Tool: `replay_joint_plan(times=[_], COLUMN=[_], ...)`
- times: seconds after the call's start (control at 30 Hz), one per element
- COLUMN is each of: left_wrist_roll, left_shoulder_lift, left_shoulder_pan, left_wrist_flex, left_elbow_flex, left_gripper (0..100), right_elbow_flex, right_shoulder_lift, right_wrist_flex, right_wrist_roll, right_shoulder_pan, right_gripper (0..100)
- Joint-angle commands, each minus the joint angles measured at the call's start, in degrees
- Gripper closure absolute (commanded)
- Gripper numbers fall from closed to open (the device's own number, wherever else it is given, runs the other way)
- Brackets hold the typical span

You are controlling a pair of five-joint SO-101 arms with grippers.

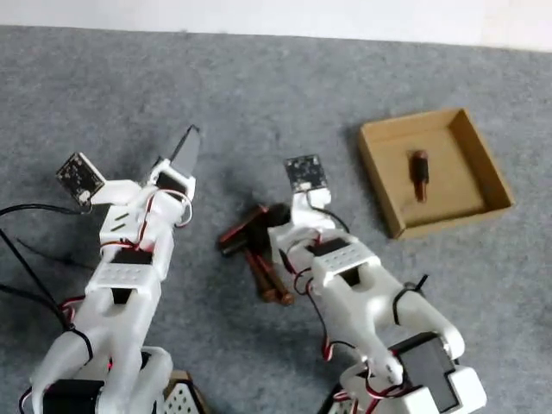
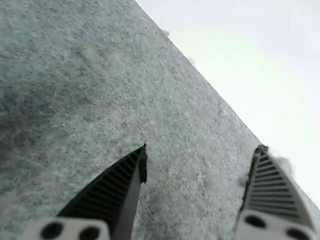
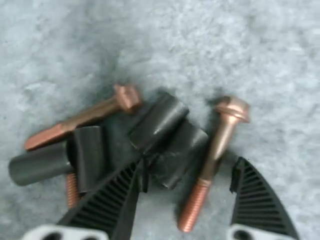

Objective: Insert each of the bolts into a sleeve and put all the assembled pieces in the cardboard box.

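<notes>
A grey, felt-like mat [image 1: 259, 95] lies under and all around both the left gripper [image 2: 202, 148] and the right gripper [image 3: 191, 162], and well ahead of the left gripper's tips it ends at a straight edge, past which lies a plain white surface [image 2: 260, 60].

A grey mat [image 1: 259, 95] with a coarse, mottled, felt-like nap forms the whole working surface. Ahead of the jaws of the left gripper [image 2: 202, 150] it runs to a straight far edge, frayed with small tufts. Past that edge lies a pale surface [image 2: 260, 65], bright and featureless; whether it is wall or tabletop cannot be told. Beneath and between the jaws of the right gripper [image 3: 191, 165] lies the same grey nap. The light is soft and even, and the shadows on the mat are blurred.
</notes>
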Motion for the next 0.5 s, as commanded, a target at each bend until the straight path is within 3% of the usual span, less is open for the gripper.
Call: replay_joint_plan(times=[0.0,0.47], left_wrist_roll=[0.62,0.62], left_shoulder_lift=[-0.31,-0.31], left_shoulder_pan=[-0.31,-0.31], left_wrist_flex=[0.00,0.00], left_elbow_flex=[-3.03,-3.03], left_gripper=[69,69], right_elbow_flex=[-1.80,-2.24], right_shoulder_lift=[-0.40,-0.57], right_wrist_flex=[-0.84,-0.92], right_wrist_roll=[-0.35,-0.09], right_shoulder_pan=[3.56,4.53], right_gripper=[75.0,75.0])
